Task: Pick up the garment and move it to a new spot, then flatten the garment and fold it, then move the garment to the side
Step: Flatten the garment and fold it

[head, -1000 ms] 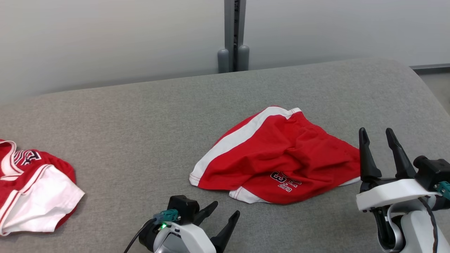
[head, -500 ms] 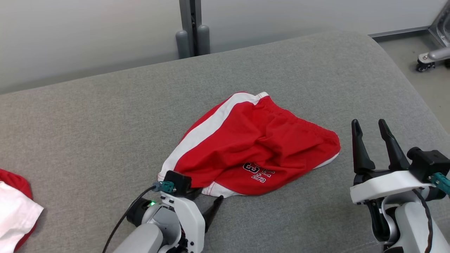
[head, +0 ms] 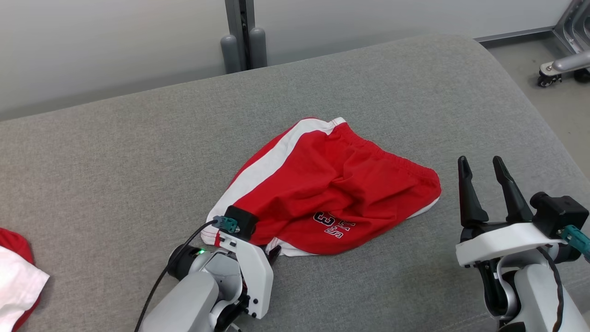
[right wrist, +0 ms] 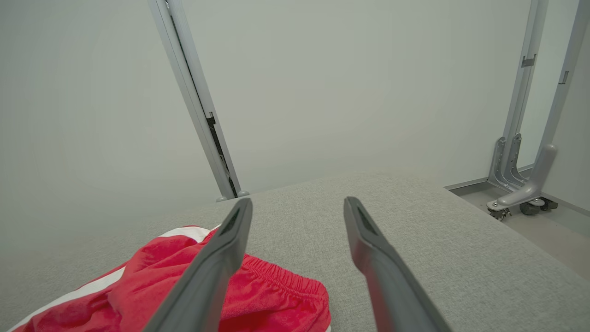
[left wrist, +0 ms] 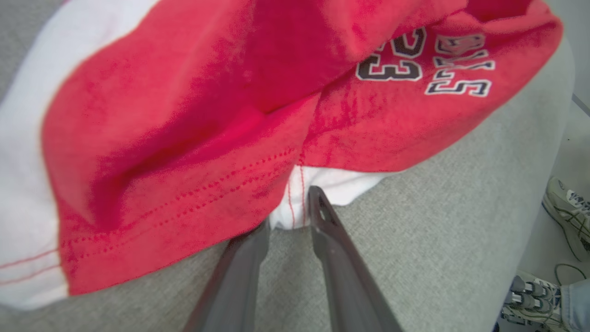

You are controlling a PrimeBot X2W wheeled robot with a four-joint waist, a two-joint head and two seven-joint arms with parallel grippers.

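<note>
**Two robot grippers at a pair of red shorts on a grey padded surface**

One garment (head: 341,184), a pair of red shorts with a white side stripe and an elastic waistband, lies crumpled near the middle of a wide grey padded surface (head: 115,152). Dark numerals and letters outlined in white (left wrist: 419,60) are printed on the leg nearest the robot.

In the left wrist view, the left gripper (left wrist: 289,210) is at the near hem of the shorts. Its two dark fingers stand close together with a narrow gap. One tip is tucked under the red hem, the other lies over a white flap of cloth, and the hem's edge sits between them. Whether they are pinching the cloth cannot be told. In the head view the pale left wrist covers most of that gripper, which meets the garment's near left corner.

The right gripper (head: 480,160) is to the right of the shorts, apart from them. Its fingers are spread wide, point away from the robot and hold nothing.

Another red and white piece of clothing (head: 16,272) lies at the far left edge of the surface, well apart from the shorts. Behind the surface, a grey post (head: 239,27) rises against a pale wall. A metal base on castors (head: 560,69) stands on the floor at the far right. The left wrist view also shows a person's trainers (left wrist: 564,207) on the floor beside the surface.
</note>
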